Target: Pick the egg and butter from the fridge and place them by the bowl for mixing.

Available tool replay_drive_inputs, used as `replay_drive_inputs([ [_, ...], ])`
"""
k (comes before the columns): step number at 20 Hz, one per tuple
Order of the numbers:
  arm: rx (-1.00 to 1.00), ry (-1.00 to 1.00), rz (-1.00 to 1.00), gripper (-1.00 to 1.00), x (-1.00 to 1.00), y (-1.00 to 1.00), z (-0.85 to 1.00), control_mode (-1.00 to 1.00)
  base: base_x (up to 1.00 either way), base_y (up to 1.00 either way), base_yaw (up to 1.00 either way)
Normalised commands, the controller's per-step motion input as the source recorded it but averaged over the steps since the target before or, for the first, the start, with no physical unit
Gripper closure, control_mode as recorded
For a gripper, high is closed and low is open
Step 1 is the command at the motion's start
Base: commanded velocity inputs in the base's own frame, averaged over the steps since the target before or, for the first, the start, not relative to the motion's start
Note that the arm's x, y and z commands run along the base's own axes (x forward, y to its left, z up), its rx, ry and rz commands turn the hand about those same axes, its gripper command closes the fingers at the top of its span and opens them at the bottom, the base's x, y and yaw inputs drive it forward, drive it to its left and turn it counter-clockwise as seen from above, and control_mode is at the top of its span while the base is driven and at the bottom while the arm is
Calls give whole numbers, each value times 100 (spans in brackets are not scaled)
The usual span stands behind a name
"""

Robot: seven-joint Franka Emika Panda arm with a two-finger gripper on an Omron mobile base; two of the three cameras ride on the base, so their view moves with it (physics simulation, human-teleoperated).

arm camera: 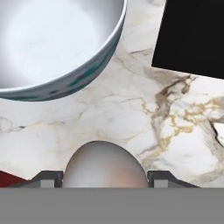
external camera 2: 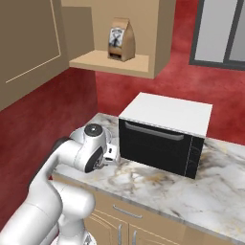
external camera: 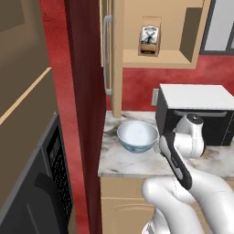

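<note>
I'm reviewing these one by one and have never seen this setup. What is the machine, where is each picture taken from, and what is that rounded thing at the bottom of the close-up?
It is a white robot arm in a simulated kitchen. Two cameras sit behind it, left and right; the third rides on its hand. On the marble counter stand a bowl and a black microwave. The rounded thing is the egg, sitting between the fingertips of the gripper, above the counter beside the bowl.

Rendered home kitchen, marble counter (external camera 2: 191,191), wooden cabinets (external camera: 132,210), black microwave (external camera 2: 162,139), red walls (external camera 2: 158,76), coffee bag (external camera 2: 120,39) on shelf
</note>
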Motion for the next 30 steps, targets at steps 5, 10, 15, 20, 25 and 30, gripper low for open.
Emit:
replay_drive_inputs([
  [5, 0, 0, 0, 100, 20, 15, -22, -100, 0, 0, 0],
  [10, 0, 2, 0, 100, 7, 14, -31, -100, 0, 0, 0],
  [15, -6, 2, 0, 100, 4, 12, -38, -100, 0, 0, 0],
  [20, -3, 0, 0, 100, 6, 17, -37, -100, 0, 0, 0],
  [25, 0, 0, 1, 100, 3, 15, -35, -100, 0, 0, 0],
  [30, 0, 0, 1, 100, 4, 6, -34, -100, 0, 0, 0],
])
